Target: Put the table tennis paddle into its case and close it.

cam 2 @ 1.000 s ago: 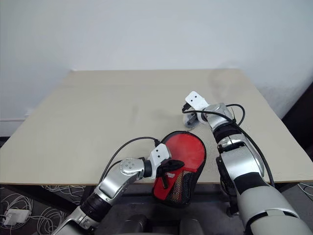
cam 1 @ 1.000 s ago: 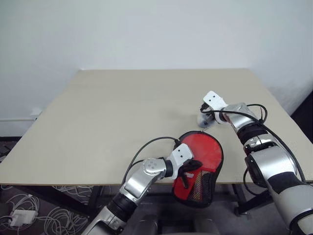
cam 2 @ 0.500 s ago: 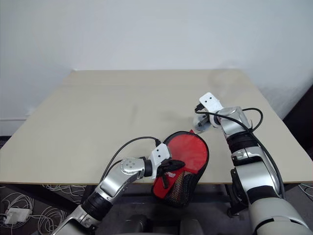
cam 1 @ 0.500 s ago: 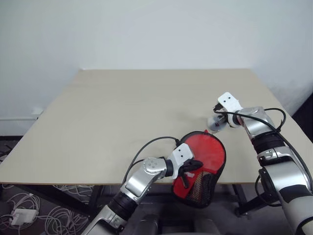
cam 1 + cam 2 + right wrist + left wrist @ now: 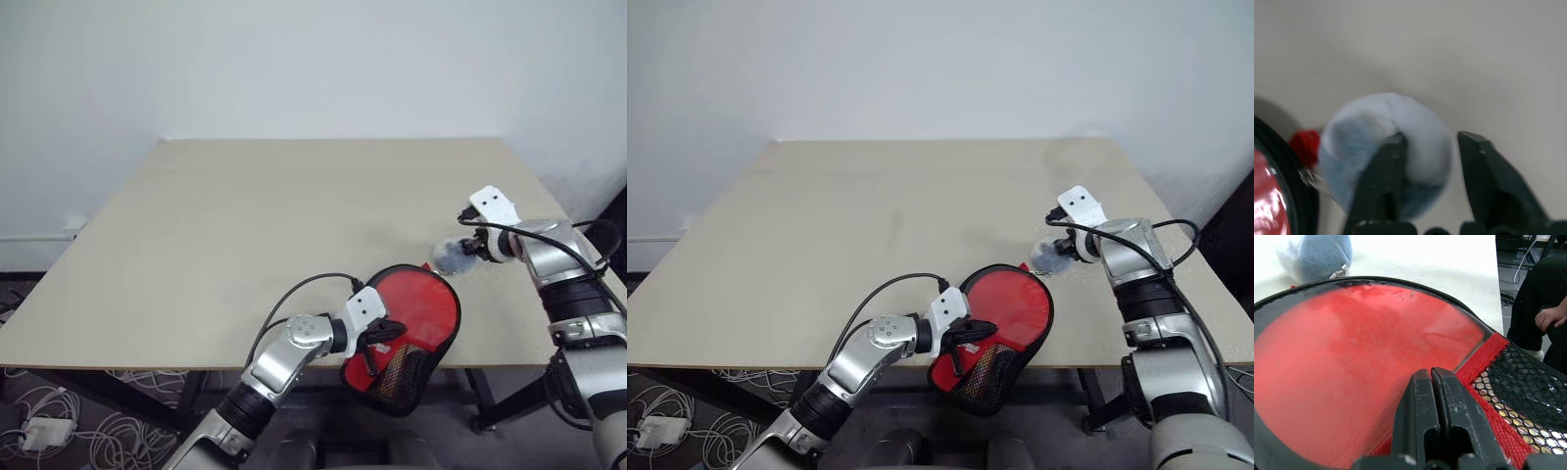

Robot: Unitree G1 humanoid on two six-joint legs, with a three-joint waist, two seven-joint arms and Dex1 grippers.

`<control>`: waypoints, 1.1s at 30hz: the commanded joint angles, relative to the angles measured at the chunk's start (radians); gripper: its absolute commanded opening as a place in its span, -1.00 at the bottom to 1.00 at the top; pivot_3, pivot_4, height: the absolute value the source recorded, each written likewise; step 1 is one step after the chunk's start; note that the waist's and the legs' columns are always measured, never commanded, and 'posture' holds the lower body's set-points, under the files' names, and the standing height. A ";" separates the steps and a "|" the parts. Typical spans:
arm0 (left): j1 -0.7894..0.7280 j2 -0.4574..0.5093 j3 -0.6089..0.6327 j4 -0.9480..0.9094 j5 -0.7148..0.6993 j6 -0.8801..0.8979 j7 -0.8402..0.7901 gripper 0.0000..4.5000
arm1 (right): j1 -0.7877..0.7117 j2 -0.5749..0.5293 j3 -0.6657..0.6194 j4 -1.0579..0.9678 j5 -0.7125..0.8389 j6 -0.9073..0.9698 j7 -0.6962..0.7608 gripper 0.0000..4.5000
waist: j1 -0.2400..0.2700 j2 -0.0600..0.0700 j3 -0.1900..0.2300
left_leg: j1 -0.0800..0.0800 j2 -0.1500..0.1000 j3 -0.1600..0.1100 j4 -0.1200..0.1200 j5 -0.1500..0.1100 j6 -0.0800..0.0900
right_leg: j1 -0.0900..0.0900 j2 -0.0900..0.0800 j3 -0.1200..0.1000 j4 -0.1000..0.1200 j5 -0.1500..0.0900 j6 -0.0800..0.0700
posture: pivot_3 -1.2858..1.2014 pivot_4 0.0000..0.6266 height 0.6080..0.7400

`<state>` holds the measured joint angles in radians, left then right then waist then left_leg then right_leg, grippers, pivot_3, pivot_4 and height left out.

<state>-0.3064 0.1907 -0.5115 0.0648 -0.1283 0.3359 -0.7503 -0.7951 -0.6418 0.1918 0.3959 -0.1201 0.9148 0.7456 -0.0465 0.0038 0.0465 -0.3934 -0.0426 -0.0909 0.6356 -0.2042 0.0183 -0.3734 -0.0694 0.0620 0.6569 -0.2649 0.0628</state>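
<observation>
The red case (image 5: pixel 407 338) with black trim lies at the table's near edge, its mesh pocket (image 5: pixel 1528 396) hanging over the edge. The table tennis paddle's red face (image 5: pixel 1352 362) shows through the case's clear panel; its handle is hidden. My left gripper (image 5: pixel 372 345) is shut on the case's red fabric edge beside the pocket. A blue-grey fluffy pom-pom (image 5: pixel 451 257) on a short chain lies on the table at the case's far right rim, beside a small red tab (image 5: pixel 1304 143). My right gripper (image 5: pixel 1432 139) is right at the pom-pom, fingers apart, one finger against the fluff.
The beige table (image 5: pixel 245 225) stretches wide and bare toward the white wall. Its right edge runs close past my right arm. Cables (image 5: pixel 59 421) lie on the floor at the left. A person's hand and dark-clad leg (image 5: pixel 1550 316) are beyond the table's edge.
My right gripper has moved to the right with the pom-pom, and the case's round end has shifted right after it. Its fingers have opened. The left gripper has stayed put.
</observation>
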 commanded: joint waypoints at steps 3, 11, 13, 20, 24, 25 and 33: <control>0.000 0.010 0.003 0.034 0.033 0.010 0.004 -1.00 | -0.149 -0.082 0.086 0.009 0.000 -0.017 0.171 0.49 | -0.002 0.001 0.000 | 0.000 0.000 0.001 0.000 0.000 0.000 | 0.000 0.000 0.000 0.000 -0.001 0.002 | 0.03 -1.00 0.91; -0.005 0.004 0.003 0.044 0.039 0.002 0.008 -1.00 | -0.399 0.044 0.120 0.489 -0.050 -0.296 0.121 0.49 | -0.001 -0.001 -0.002 | 0.001 0.001 0.001 0.000 0.000 0.000 | 0.000 0.000 0.001 0.000 0.000 0.000 | 0.03 -1.00 0.91; -0.006 0.002 0.004 0.046 0.040 0.000 0.009 -1.00 | -0.411 0.072 0.118 0.585 -0.061 -0.346 0.114 0.49 | 0.000 -0.001 -0.002 | 0.000 0.001 0.001 0.001 0.000 0.000 | 0.000 0.000 0.000 -0.001 0.000 0.000 | 0.03 -1.00 0.91; 0.007 0.005 0.007 0.039 0.041 0.001 0.016 -1.00 | -0.372 0.104 0.142 0.725 -0.108 -0.485 0.121 0.49 | -0.002 0.001 -0.002 | 0.000 0.000 0.001 0.001 0.000 0.000 | 0.000 0.000 0.001 0.000 0.000 0.000 | 0.03 -1.00 0.91; 0.011 0.008 0.004 0.032 0.042 0.004 0.016 -1.00 | -0.355 0.087 0.155 0.741 -0.136 -0.527 0.144 0.49 | -0.001 0.001 -0.002 | 0.000 0.000 0.001 0.000 0.000 0.000 | 0.000 0.001 0.001 0.000 0.000 0.000 | 0.03 -1.00 0.91; 0.010 0.008 0.005 0.033 0.042 0.004 0.017 -1.00 | -0.355 0.077 0.157 0.735 -0.141 -0.527 0.164 0.49 | -0.001 0.001 -0.002 | 0.000 0.000 0.001 0.000 0.000 0.000 | 0.000 0.001 0.001 0.000 0.000 0.000 | 0.03 -1.00 0.91; 0.004 0.005 0.008 0.041 0.043 0.001 0.019 -1.00 | -0.284 -0.041 0.217 0.565 -0.177 -0.511 0.421 0.49 | -0.001 0.001 -0.002 | 0.000 0.000 0.001 0.001 0.000 0.000 | 0.001 0.000 0.000 0.000 0.000 0.000 | 0.03 -1.00 0.91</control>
<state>-0.3059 0.1859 -0.5065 0.0760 -0.1168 0.3204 -0.7423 -1.0927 -0.6604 0.3896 1.0081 -0.2761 0.3975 1.1094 -0.0473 0.0051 0.0447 -0.3930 -0.0426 -0.0906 0.6366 -0.2043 0.0182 -0.3727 -0.0691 0.0622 0.6567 -0.2651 0.0629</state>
